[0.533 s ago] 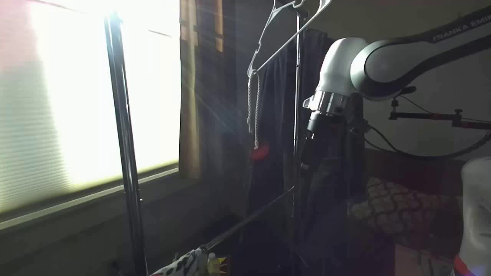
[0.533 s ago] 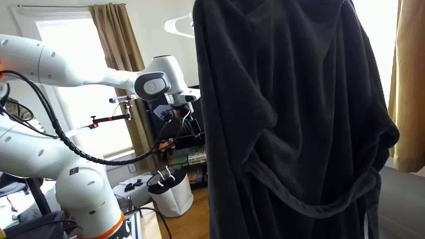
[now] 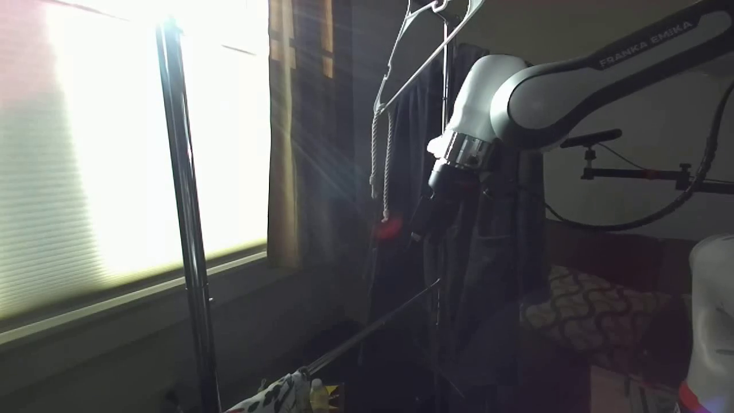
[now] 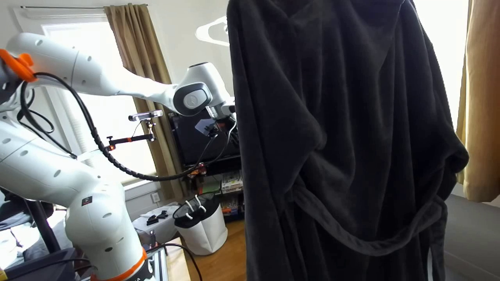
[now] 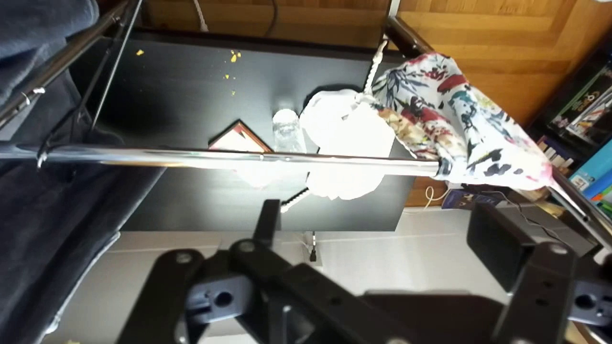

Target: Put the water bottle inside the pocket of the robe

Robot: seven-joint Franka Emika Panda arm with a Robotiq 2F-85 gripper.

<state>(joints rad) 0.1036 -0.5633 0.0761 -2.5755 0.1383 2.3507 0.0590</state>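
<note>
The water bottle (image 5: 289, 131) is small and clear and stands on a black table (image 5: 177, 91) in the wrist view. It does not show in either exterior view. The dark robe (image 4: 343, 117) hangs in large folds with a belt in an exterior view. Dark cloth of it (image 5: 43, 229) fills the left of the wrist view; it shows dimly in an exterior view (image 3: 416, 126). I see no pocket opening. My gripper (image 5: 385, 234) is open and empty, above and apart from the bottle. In an exterior view it (image 3: 418, 229) tilts down; the robe's edge mostly hides it elsewhere.
A metal rack bar (image 5: 191, 156) crosses the wrist view by the bottle's lower end. A white pouch (image 5: 354, 129), a small card (image 5: 239, 138) and a floral cloth (image 5: 454, 119) are near it. A white hanger (image 3: 427, 62) with rope and a pole (image 3: 186, 189) stand near the arm.
The arm and open gripper have moved toward the window and the rack, with the gripper raised and tilted more. The white hanger has shifted slightly. The robe stays almost still.
</note>
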